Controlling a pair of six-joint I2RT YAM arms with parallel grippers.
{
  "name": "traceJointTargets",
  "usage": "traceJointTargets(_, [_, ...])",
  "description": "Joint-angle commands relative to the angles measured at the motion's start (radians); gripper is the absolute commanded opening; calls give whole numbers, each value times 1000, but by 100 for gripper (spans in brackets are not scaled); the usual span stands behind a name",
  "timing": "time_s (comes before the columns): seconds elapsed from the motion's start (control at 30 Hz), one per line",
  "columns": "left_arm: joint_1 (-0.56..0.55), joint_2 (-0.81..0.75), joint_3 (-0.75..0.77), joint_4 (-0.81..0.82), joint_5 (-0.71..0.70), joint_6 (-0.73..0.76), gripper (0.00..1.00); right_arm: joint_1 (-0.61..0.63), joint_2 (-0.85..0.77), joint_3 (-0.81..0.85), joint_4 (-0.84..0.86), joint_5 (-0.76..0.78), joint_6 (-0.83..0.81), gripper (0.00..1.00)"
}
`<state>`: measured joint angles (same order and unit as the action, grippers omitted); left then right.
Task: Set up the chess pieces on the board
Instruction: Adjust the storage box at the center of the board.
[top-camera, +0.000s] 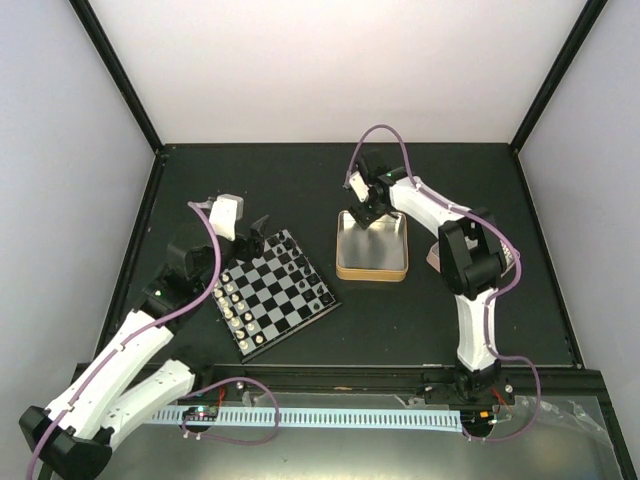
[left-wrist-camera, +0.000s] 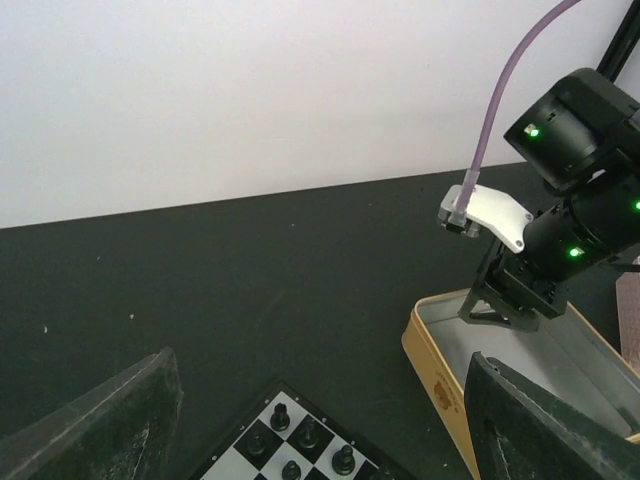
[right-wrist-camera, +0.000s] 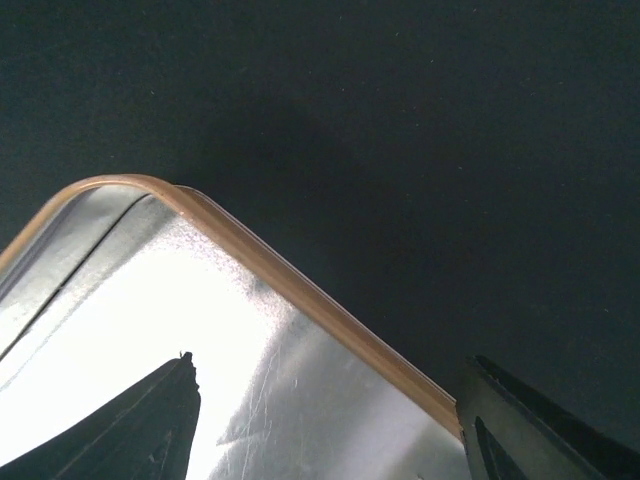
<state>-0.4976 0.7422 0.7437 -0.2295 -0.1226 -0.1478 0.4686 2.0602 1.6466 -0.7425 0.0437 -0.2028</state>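
Observation:
The small chessboard (top-camera: 272, 293) lies tilted on the dark table. Black chess pieces (top-camera: 303, 271) stand in rows along its far right side and cream-white pieces (top-camera: 238, 312) along its near left side. In the left wrist view the board's far corner (left-wrist-camera: 268, 402) shows several black pieces (left-wrist-camera: 279, 413). My left gripper (top-camera: 250, 235) is open and empty, just beyond the board's far left corner. My right gripper (top-camera: 362, 213) is open and empty over the far left corner of the gold-rimmed tin (top-camera: 372, 268).
The tin (right-wrist-camera: 300, 300) has a shiny bare metal floor; it also shows in the left wrist view (left-wrist-camera: 440, 380) with the right arm (left-wrist-camera: 560, 200) above it. A white ribbed strip (top-camera: 330, 418) runs along the near edge. White walls enclose the table.

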Motion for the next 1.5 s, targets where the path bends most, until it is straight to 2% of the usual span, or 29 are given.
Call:
traceJointTargets(0.0, [8,14,32,28,12,12,79,-11,73,47,-27,4,-43,69])
traceJointTargets(0.3, [8,25,25,32,12,16,79,-20,98,52,-9,69,-1,49])
traceJointTargets(0.53, [7,23,16,39,30,17,79,-29,27,-49,49,136,91,32])
traceJointTargets(0.9, [7,22,8,50,66,-1,79,-41,-102,-216,107,208,223,18])
traceJointTargets(1.37, [8,29,11,53,78,-4,79,-45,-215,-328,34,311,634,8])
traceJointTargets(1.47, [7,34,13,54,83,-4,79,-45,-238,-348,19,291,712,5])
